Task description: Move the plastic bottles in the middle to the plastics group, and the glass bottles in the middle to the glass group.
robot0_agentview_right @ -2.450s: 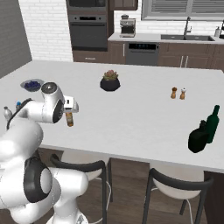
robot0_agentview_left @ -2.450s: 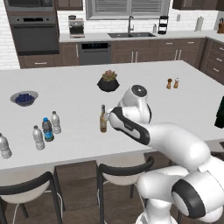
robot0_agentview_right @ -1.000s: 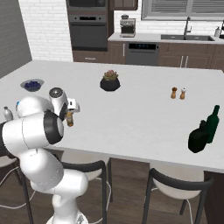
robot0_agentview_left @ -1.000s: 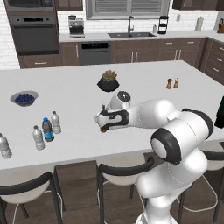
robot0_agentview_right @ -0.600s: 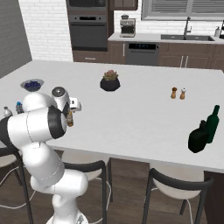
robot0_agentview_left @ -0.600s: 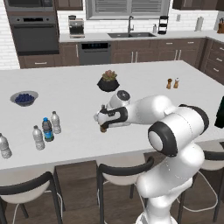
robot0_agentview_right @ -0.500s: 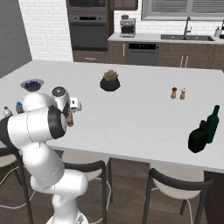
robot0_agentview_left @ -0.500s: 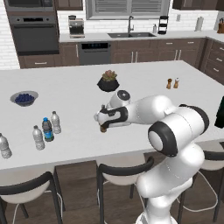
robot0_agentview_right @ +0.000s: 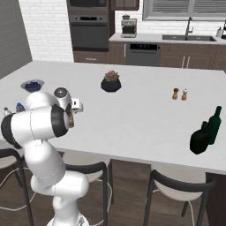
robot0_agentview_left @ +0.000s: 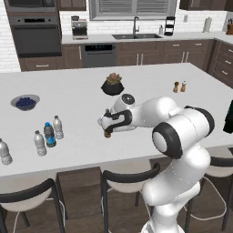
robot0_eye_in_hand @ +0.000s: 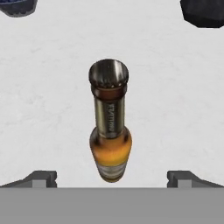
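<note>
White robot arm bends low over the white island counter (robot0_agentview_left: 150, 86), its gripper (robot0_eye_in_hand: 111, 177) spread wide either side of the upright amber glass bottle (robot0_eye_in_hand: 110, 127), fingertips (robot0_eye_in_hand: 40, 178) not touching it

On the worktop (robot0_agentview_left: 82, 98) stand one amber bottle (robot0_eye_in_hand: 110, 131), three clear water bottles (robot0_agentview_left: 40, 143), one blue-capped bottle (robot0_agentview_left: 49, 135), two dark green bottles (robot0_agentview_right: 207, 131) at the right, one bowl of blueberries (robot0_agentview_left: 25, 102), one potted plant (robot0_agentview_left: 113, 84) and two small shakers (robot0_agentview_left: 179, 86).
</note>
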Robot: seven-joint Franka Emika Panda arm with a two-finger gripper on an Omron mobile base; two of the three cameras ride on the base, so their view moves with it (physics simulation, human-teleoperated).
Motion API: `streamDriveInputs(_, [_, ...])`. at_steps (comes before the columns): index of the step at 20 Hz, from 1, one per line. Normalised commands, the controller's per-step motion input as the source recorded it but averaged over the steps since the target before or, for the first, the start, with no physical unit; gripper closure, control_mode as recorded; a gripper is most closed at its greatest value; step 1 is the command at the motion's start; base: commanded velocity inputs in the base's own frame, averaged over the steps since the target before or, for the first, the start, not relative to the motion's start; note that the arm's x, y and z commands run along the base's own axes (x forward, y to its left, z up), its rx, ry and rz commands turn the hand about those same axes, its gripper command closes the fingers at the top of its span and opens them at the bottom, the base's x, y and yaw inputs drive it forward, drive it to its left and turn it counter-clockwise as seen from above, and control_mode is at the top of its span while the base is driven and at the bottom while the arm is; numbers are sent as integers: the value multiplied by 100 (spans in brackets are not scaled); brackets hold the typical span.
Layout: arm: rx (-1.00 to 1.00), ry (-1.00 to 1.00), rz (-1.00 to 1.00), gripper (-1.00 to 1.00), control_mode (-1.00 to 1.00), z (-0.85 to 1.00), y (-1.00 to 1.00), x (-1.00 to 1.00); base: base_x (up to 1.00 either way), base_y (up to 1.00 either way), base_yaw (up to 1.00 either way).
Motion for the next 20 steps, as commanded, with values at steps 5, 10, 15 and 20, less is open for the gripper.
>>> streamDriveInputs(5, [0,0,0,-100,-100,-1,0,7,0,0,0])
streamDriveInputs(10, [0,0,0,-100,-100,-11,4,8,0,0,0])
streamDriveInputs(15, [0,0,0,-100,-100,-15,5,8,0,0,0])
streamDriveInputs(20, [0,0,0,-100,-100,-7,3,7,0,0,0])
